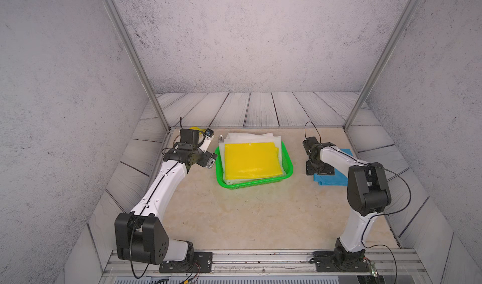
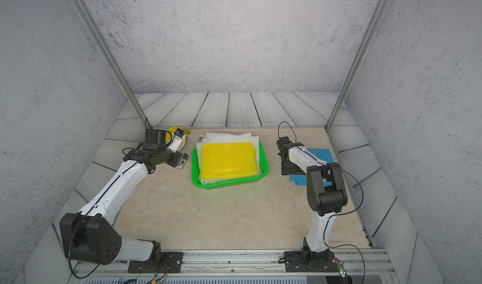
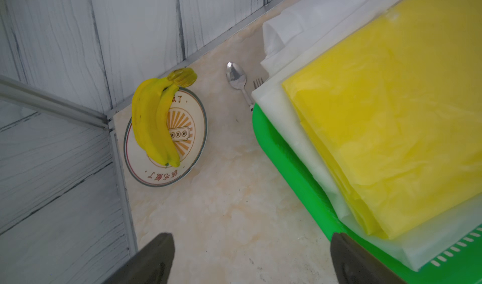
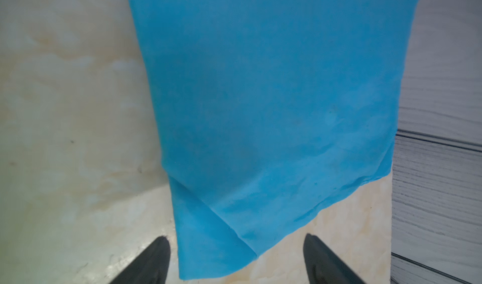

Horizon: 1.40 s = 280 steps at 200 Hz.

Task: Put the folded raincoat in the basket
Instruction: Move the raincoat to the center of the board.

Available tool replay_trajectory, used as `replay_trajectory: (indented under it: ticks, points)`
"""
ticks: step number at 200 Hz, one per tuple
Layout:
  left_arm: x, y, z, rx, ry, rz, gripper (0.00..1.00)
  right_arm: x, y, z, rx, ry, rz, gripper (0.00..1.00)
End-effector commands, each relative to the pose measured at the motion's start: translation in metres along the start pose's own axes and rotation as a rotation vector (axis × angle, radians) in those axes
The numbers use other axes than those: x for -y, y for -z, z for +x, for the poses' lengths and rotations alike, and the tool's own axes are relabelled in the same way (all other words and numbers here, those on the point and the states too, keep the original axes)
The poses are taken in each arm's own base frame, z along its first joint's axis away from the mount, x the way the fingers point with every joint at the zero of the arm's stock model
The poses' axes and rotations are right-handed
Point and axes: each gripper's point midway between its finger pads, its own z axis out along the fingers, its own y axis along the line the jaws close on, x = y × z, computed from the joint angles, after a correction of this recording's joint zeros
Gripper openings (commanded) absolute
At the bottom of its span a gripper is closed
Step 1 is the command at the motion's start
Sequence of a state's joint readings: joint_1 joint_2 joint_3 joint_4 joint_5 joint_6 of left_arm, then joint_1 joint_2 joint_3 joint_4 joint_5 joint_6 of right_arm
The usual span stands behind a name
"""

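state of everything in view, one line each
basket, upright on the table, full
white sheets, folded, stacked in the basket, overhanging its rim
yellow raincoat, folded, flat on the white sheets
blue raincoat, folded, on the table outside the basket
left hand, open, empty
right hand, open, over the blue raincoat
bananas, on the plate
spoon, lying on the table
fork, mostly hidden under the white sheets

Mid-tabletop [image 1: 234, 217] toward far edge: basket [image 1: 250, 184], raincoat [image 1: 251, 160] inside atop sheets [image 1: 250, 137]. Far left corner: plate [image 3: 194, 139] under bananas [image 3: 151, 121]. Near right edge: blue raincoat.
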<state>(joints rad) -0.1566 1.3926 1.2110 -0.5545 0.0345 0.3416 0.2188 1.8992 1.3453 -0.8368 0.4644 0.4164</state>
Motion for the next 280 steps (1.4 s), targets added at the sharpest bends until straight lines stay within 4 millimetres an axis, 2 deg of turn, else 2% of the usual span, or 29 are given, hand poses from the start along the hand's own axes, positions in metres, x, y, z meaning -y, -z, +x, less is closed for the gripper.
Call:
replay_trajectory:
  ticks: [1,63,79,95,131,149,171,200,235,253,280]
  points:
    - [-0.012,0.004,0.014,-0.048,0.039,-0.069,0.99,0.010,-0.002,0.001,-0.025,-0.020,0.042,0.81]
    - [-0.002,0.001,0.017,-0.059,0.046,-0.019,1.00,-0.003,-0.050,0.026,-0.197,-0.051,-0.083,0.77]
    - [-0.002,0.001,0.018,-0.061,0.047,-0.019,0.99,-0.009,-0.059,0.032,-0.237,-0.059,-0.130,0.62]
    - [-0.001,0.001,0.019,-0.067,0.045,-0.015,0.99,-0.010,-0.059,0.031,-0.235,-0.059,-0.150,0.44]
    - [0.001,0.000,0.023,-0.078,0.030,-0.009,0.99,-0.016,-0.057,0.034,-0.254,-0.039,-0.196,0.13]
    - [0.004,0.001,0.023,-0.079,0.022,0.008,0.98,-0.018,-0.048,0.037,-0.249,-0.042,-0.231,0.00]
    - [0.008,0.003,0.025,-0.082,0.022,0.031,0.98,-0.017,-0.033,0.046,-0.248,-0.066,-0.274,0.00]
    - [0.018,0.007,0.029,-0.090,0.035,0.082,0.98,-0.012,-0.008,0.066,-0.254,-0.114,-0.322,0.00]
    - [0.035,0.012,0.032,-0.099,0.064,0.173,0.98,-0.042,0.028,0.110,-0.323,-0.135,-0.505,0.00]
    - [0.044,0.016,0.035,-0.109,0.076,0.222,0.98,-0.061,0.046,0.138,-0.370,-0.083,-0.588,0.00]
    - [0.048,0.017,0.046,-0.165,0.099,0.242,0.98,-0.085,0.067,0.177,-0.415,0.019,-0.613,0.00]
